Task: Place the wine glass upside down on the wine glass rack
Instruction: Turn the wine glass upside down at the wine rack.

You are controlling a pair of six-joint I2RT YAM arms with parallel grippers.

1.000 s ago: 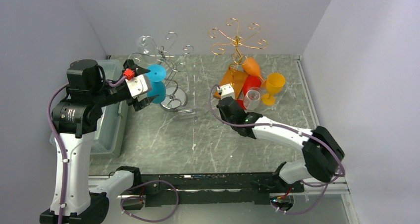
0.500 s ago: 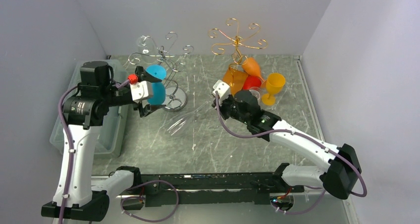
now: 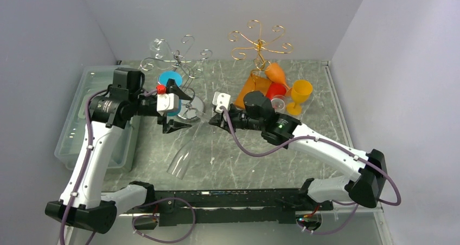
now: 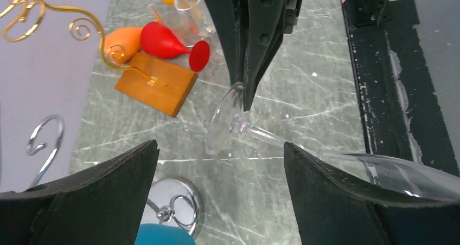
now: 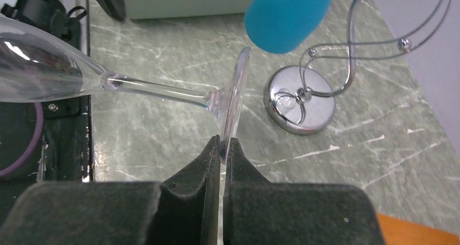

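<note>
Now my right jaws are clamped together on the edge of the foot of the clear wine glass (image 5: 157,90). They hold it above the counter (image 3: 244,158), stem lying nearly level, bowl pointing toward the arm bases. My left jaws stand wide apart, gripping nothing, and face the glass's foot and stem from the side. Just behind stands the silver rack (image 3: 191,109), with a blue glass (image 3: 172,78) hanging upside down from one of its hooks.
</note>
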